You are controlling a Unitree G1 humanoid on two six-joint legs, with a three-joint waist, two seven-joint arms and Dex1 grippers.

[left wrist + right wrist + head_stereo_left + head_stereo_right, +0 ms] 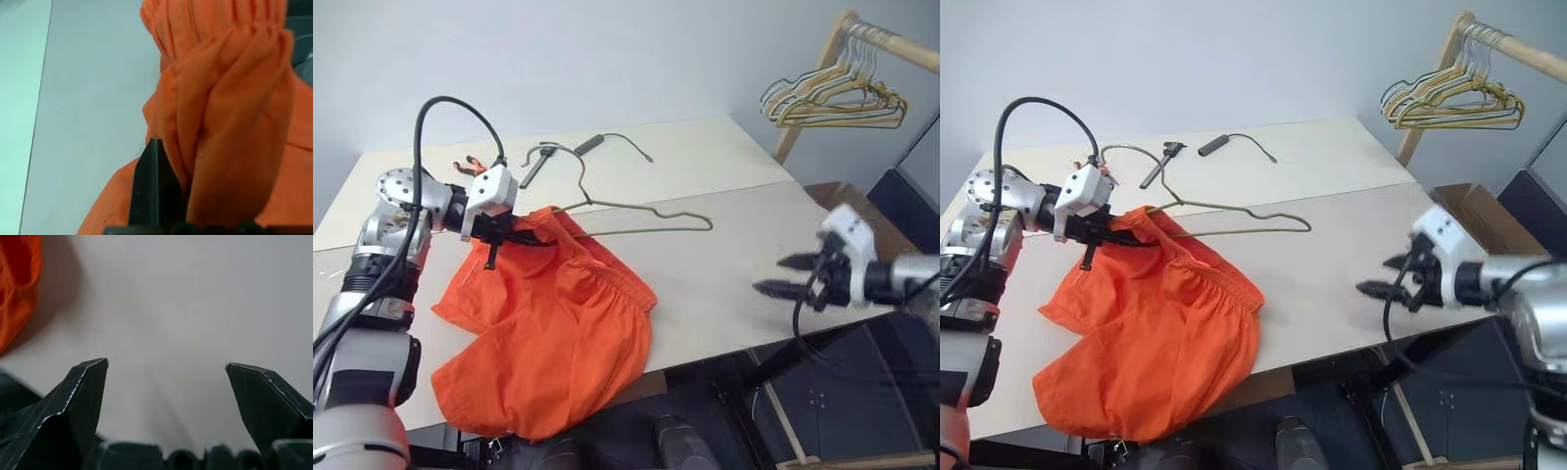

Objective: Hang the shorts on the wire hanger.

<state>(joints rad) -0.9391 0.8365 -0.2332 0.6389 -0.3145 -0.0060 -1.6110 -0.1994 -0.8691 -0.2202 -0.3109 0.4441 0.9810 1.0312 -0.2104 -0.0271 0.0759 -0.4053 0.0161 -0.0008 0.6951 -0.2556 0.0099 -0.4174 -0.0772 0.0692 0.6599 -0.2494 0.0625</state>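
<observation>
My left gripper [514, 235] pinching gathered waistband of shorts [548, 333], fingers pressed together on bunched fabric. Shorts lie at table's [724, 284] left front, one leg drooping over front edge. Wire hanger [636, 211] on table, touching shorts' top, hook toward back edge. My right gripper [788, 276] spread wide, holding nothing, over table's right front part, well apart from shorts.

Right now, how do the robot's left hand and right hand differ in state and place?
The left hand is shut on the waistband of the shorts, while the right hand is open and holds nothing. The left hand is over the table by the wire hanger; the right hand is at the table's right edge, apart from both.
</observation>
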